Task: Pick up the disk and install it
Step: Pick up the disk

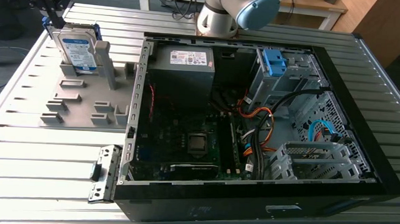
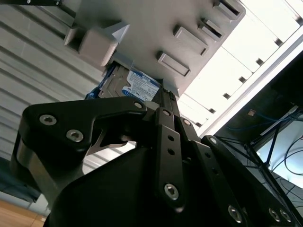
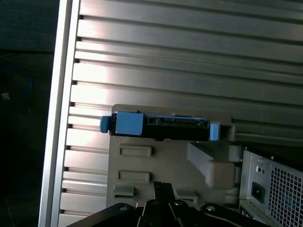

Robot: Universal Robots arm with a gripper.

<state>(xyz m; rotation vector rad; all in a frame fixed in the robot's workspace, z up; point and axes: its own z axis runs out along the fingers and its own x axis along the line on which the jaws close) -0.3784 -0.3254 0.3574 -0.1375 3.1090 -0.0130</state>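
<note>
Grey slatted table [image 1: 22, 150], far end on the exterior view's left: one gripper [image 1: 53, 22] just above one disk [image 1: 77, 48], fingers seemingly pressed together, clamped on nothing. Disk upright in one grey holder [image 1: 85, 99], label showing. Looks like the pick-up step, nothing gripped yet; likely calls for parted fingers squared over the top edge. Toward the exterior view's right, one open computer case [image 1: 361, 124], one blue bracket [image 1: 273, 62] at its far side.
</note>
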